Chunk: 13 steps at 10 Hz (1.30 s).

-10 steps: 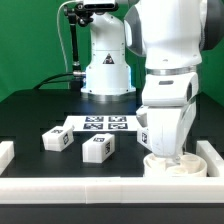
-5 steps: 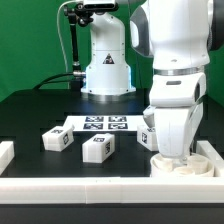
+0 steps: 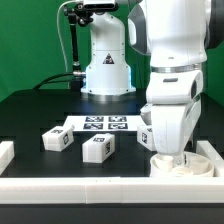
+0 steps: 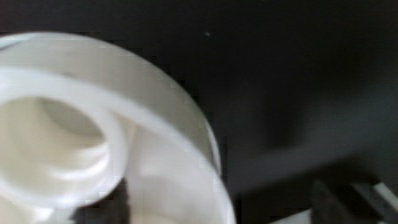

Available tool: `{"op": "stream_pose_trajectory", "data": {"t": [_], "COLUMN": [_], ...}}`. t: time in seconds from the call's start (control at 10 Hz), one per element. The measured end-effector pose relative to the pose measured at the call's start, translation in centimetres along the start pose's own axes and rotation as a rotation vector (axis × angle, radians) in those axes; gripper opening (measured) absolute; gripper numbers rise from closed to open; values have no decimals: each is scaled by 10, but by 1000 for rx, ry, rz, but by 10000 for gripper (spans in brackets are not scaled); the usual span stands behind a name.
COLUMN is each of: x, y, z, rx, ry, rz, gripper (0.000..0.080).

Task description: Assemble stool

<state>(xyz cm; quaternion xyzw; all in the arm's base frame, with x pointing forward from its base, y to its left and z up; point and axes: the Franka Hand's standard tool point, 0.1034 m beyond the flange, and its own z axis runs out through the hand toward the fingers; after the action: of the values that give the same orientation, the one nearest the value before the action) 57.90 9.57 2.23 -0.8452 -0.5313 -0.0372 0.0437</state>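
Observation:
The stool's round white seat (image 3: 178, 166) lies at the front right of the black table, against the white border. My gripper (image 3: 172, 158) reaches straight down onto it. In the wrist view the seat (image 4: 98, 120) fills the left half of the picture as a thick ring. My gripper (image 4: 228, 208) is open: one dark finger (image 4: 107, 208) stands inside the ring, the other finger (image 4: 350, 203) outside, with a dark gap beside the rim. Two legs (image 3: 55, 139) (image 3: 97, 148) lie loose on the table. A third tagged leg (image 3: 146, 135) shows partly behind my hand.
The marker board (image 3: 102, 124) lies flat at the table's middle. A raised white border (image 3: 90, 187) runs along the front and both sides. The arm's white base (image 3: 107, 70) stands at the back, with a camera stand (image 3: 75, 30) beside it.
The hand has shifted slightly toward the exterior view's right and stays low over the seat. The legs have not moved.

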Motion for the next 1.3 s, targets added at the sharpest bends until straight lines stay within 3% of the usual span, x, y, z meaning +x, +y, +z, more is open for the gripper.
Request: {"op": "stream_pose_trajectory", "data": {"t": [0.3, 0.5, 0.7, 0.9, 1.3], "x": [-2, -8, -30, -54, -51], "y": [-6, -8, -12, -11, -12], "z": [-30, -41, -36, -31, -30], "rx": [-18, -35, -64, -72, -69], "ry": [-4, -4, -1, -7, -5], "rz": [30, 44, 103, 86, 135], "gripper": [647, 647, 649, 649, 649]}}
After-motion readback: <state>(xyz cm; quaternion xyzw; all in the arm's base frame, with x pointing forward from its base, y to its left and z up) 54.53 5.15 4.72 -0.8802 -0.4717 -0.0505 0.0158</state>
